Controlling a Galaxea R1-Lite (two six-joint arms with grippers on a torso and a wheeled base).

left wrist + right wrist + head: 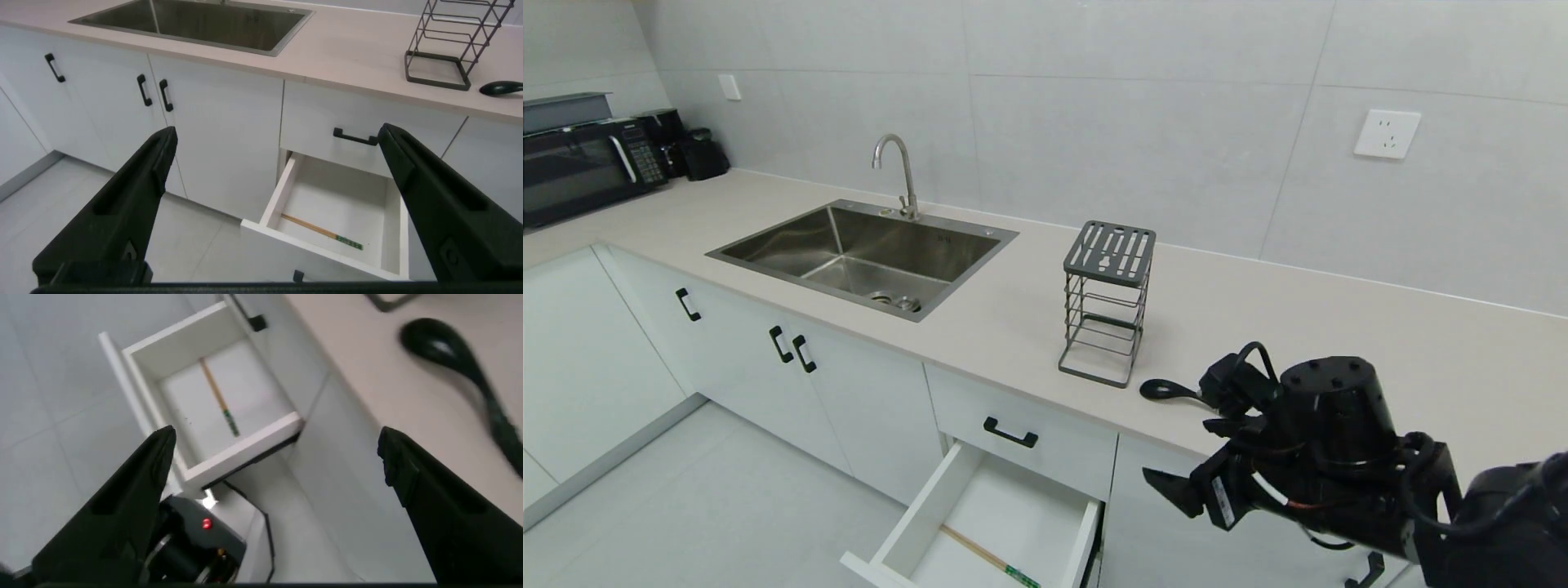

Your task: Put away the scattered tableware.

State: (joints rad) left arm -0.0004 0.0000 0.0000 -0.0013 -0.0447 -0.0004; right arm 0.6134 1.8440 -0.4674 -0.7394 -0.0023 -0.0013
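On the desk, toward its near edge, a black spoon lies flat just right of a dark wire rack. Bowl end points left toward the rack's base, not touching it; the handle runs right and is hidden behind the right arm.

Right end effector hangs at the desk's near edge, just on the near side of the spoon and apart from it. Fingers spread wide, released, nothing between them.

Left end effector sits off the desk in front of the white cabinets, facing them. Also released, fingers well apart, nothing held.

Below the desk, near the rack's position, a white drawer stands pulled out under a closed drawer front with a black handle. One pair of light wooden chopsticks with a green end lies slantwise on its floor.

Far left: steel sink with a curved faucet at its far rim; black microwave at the far-left end.
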